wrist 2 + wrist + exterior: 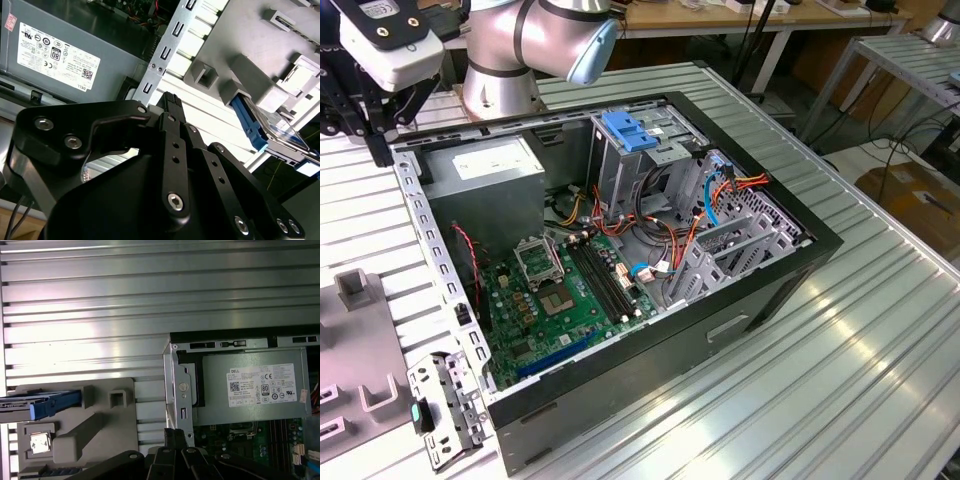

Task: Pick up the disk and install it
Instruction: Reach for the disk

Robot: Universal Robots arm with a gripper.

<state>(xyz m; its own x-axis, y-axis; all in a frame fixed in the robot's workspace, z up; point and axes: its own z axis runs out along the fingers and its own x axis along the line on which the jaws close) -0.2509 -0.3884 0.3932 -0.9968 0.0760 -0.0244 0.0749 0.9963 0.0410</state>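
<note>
The pick-up is the step in hand and is not yet made; the gripper (175,432), jaws drawn together on nothing, hangs by the open case (820,245), apart from the disk (45,404), which sits slotted in the grey holder (90,435) on the table (100,300). Grasping it would call for opened jaws squared to its blue rails; the case holds a motherboard (560,300), a power-supply box (485,165) and a drive cage (620,170).

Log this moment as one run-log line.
disk: in grey holder, not yet picked | gripper: above computer case edge, beside power supply, apart from disk
</note>
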